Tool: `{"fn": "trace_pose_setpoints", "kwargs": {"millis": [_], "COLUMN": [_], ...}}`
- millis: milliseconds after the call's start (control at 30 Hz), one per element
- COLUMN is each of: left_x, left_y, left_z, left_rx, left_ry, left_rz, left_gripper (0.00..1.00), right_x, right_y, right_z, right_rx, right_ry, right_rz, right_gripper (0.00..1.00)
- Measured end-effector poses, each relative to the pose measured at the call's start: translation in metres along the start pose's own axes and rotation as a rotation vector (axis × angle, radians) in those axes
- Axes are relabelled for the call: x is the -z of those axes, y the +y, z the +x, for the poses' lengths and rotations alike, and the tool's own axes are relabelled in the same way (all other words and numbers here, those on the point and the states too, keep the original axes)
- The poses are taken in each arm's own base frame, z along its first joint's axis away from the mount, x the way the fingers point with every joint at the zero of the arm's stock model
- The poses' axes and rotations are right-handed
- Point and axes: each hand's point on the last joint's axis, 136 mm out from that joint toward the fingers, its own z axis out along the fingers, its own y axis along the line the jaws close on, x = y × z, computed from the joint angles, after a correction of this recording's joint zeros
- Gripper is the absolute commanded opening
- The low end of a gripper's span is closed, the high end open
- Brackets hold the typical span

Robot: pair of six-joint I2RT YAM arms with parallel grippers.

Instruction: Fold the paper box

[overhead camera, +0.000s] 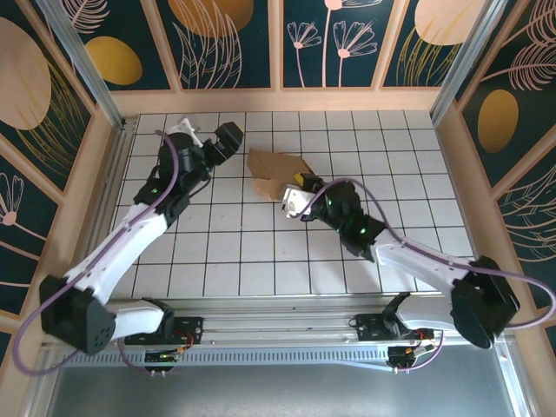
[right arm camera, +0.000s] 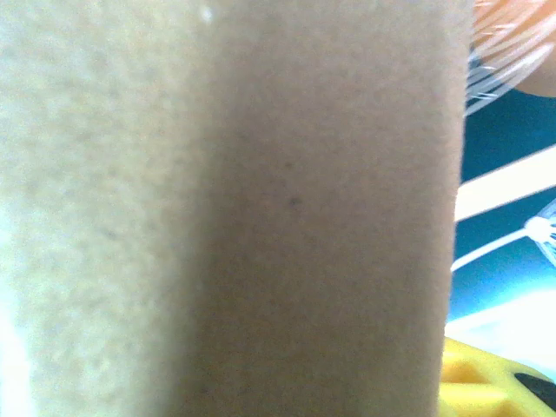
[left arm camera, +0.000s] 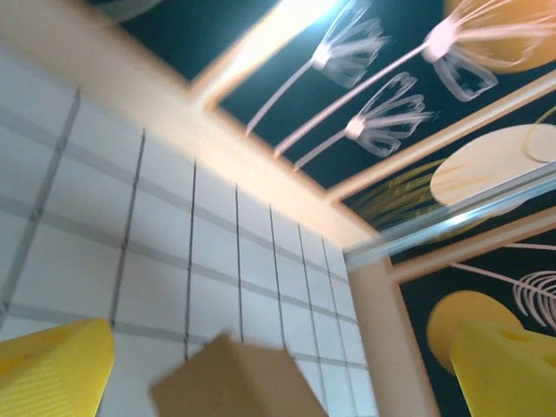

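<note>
Paper box (overhead camera: pixel 274 174) by R end effector (overhead camera: pixel 298 184)

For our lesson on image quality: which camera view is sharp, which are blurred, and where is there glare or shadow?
Top view: sharp, evenly lit. Left wrist view: smeared, glare on the wooden beam. Right wrist view: the box too close, out of focus, shaded down its middle, washed out at left.
</note>
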Motion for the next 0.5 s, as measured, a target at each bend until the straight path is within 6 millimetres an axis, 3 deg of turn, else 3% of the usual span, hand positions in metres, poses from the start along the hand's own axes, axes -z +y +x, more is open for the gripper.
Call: {"fn": "trace_pose_setpoints", "kwargs": {"millis": [133, 233, 333, 500], "left_x": [0.051, 0.075, 0.079, 0.069], "left_y": [-0.021, -0.014, 0.001, 0.029], "left_z": [-0.032, -0.029, -0.015, 0.02], "left_rx": [-0.206, -0.299, -0.348, -0.37], "left_ry": [-0.15, -0.196, -0.186, -0.09], "left_rz": [0.057, 0.063, 0.058, 0.043], "left_gripper": [0.99, 0.99, 0.99, 0.99], "right_x": [0.018, 0.025, 0.019, 0.006], "right_y": [-0.009, -0.003, 0.017, 0.063], "right_z": [-0.019, -0.02, -0.002, 0.04], "right_rx": [-0.047, -0.075, -0.114, -0.185], "right_ry": [0.043, 0.138, 0.285, 0.48], "right_rz": [-0.195, -0.347, -0.508, -0.732], "right_gripper": [0.3, 0.3, 0.32, 0.36]}}
